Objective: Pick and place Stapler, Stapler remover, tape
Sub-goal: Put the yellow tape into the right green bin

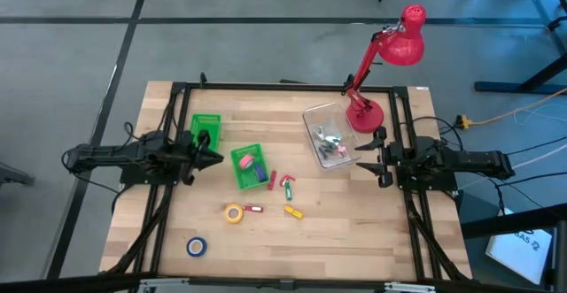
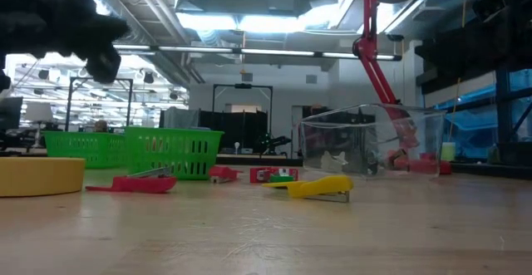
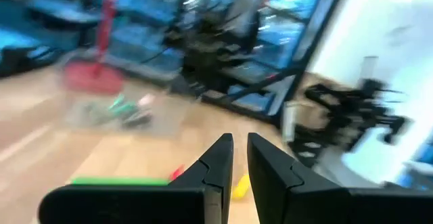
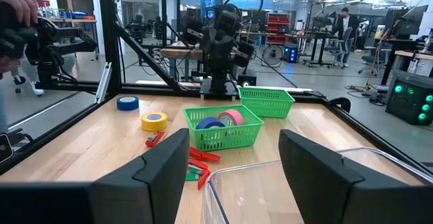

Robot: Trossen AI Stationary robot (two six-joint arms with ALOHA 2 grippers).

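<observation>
We see the yellow tape roll [image 1: 234, 212] flat on the tabletop [image 1: 354, 231], just below the green bin [image 1: 250, 167]. Our left claw [image 1: 215, 157], nearly closed and empty, hangs level with the right claw [image 1: 365, 154], spread open, empty.

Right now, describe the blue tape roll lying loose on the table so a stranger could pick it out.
Start at the green basket near the table's middle, which holds pink and blue rolls. Move toward the front edge, past the yellow tape roll. The blue tape roll lies alone on bare wood, nearest the front edge, the only blue ring outside a basket.
</observation>
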